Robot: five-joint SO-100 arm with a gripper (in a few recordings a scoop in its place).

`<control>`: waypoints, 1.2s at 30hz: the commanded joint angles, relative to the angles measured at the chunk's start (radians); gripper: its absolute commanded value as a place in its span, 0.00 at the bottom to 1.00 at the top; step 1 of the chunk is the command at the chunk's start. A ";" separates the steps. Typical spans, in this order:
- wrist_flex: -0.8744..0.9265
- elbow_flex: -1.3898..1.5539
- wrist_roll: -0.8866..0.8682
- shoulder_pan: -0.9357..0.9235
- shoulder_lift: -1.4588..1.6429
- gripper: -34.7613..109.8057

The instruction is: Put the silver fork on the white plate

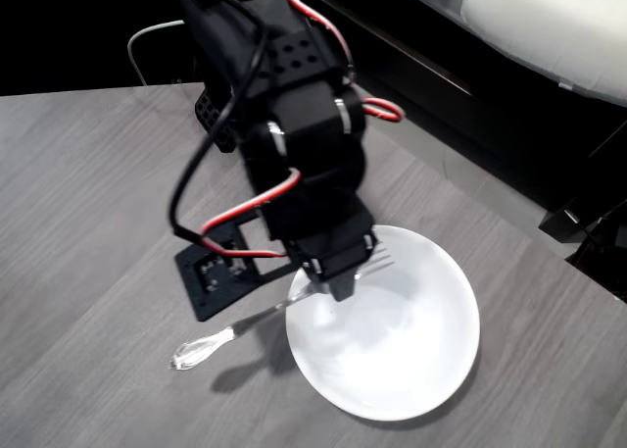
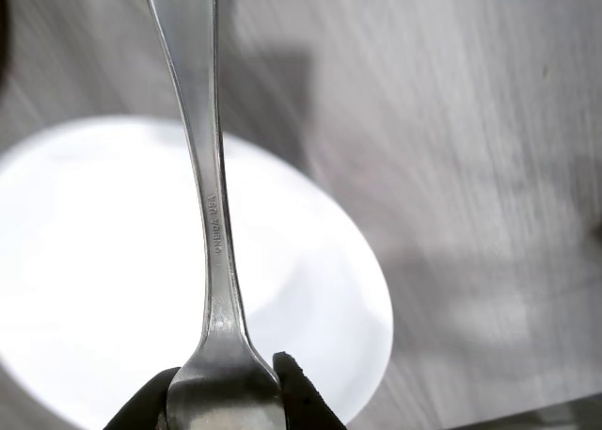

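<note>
Grey wood-grain tabletop [image 1: 88,203] carries a glossy round white plate [image 1: 411,360]. Black gripper [image 1: 333,276] pinches the slim shiny silver fork [image 2: 214,223] at its neck, tines over the plate's rim, ornate handle jutting outward above the table.

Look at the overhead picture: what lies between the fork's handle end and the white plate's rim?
In the overhead view, just bare grey table with the silver fork's own shaft crossing it toward the white plate. The gripper holds the fork near its tines.
</note>
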State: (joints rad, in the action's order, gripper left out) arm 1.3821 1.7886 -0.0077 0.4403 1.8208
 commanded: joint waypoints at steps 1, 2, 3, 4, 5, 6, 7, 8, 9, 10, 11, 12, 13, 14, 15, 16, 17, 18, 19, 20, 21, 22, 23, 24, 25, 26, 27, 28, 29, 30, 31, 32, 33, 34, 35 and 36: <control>-0.017 -0.081 -0.028 0.048 -0.055 0.24; -0.021 -0.091 -0.032 0.054 -0.074 0.24; -0.025 -0.098 -0.035 0.058 -0.089 0.24; -0.031 -0.103 -0.037 0.063 -0.106 0.24; -0.035 -0.109 -0.037 0.064 -0.121 0.24; -0.041 -0.114 -0.037 0.066 -0.135 0.24; -0.049 -0.115 -0.037 0.066 -0.149 0.24; -0.060 -0.117 -0.037 0.066 -0.160 0.24; -0.069 -0.117 -0.037 0.066 -0.170 0.24; -0.080 -0.117 -0.038 0.064 -0.183 0.24; -0.089 -0.117 -0.038 0.064 -0.193 0.24; -0.098 -0.117 -0.038 0.064 -0.206 0.24; -0.106 -0.120 -0.038 0.064 -0.221 0.24; -0.112 -0.124 -0.038 0.064 -0.236 0.24; -0.120 -0.130 -0.040 0.066 -0.253 0.24; -0.124 -0.137 -0.041 0.067 -0.270 0.24; -0.129 -0.144 -0.041 0.067 -0.288 0.24; -0.130 -0.153 -0.043 0.069 -0.308 0.24; -0.133 -0.161 -0.044 0.071 -0.325 0.24; -0.137 -0.167 -0.046 0.071 -0.342 0.24; -0.143 -0.172 -0.048 0.072 -0.357 0.24; -0.147 -0.175 -0.048 0.074 -0.370 0.24; -0.152 -0.178 -0.049 0.077 -0.382 0.24; -0.158 -0.178 -0.051 0.080 -0.393 0.24; -0.163 -0.178 -0.051 0.083 -0.402 0.24; -0.166 -0.181 -0.051 0.086 -0.408 0.24; -0.167 -0.184 -0.052 0.087 -0.414 0.24; -0.167 -0.187 -0.054 0.091 -0.419 0.24; -0.167 -0.190 -0.054 0.091 -0.422 0.24; -0.167 -0.193 -0.055 0.091 -0.423 0.24; -0.167 -0.195 -0.055 0.091 -0.423 0.24; -0.167 -0.196 -0.055 0.091 -0.423 0.24; -0.166 -0.196 -0.057 0.091 -0.423 0.24; -0.166 -0.196 -0.057 0.091 -0.423 0.24; -0.167 -0.196 -0.057 0.091 -0.423 0.24; -0.167 -0.198 -0.057 0.091 -0.423 0.24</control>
State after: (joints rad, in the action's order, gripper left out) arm 1.2180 1.6598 -0.0583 0.5246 1.3929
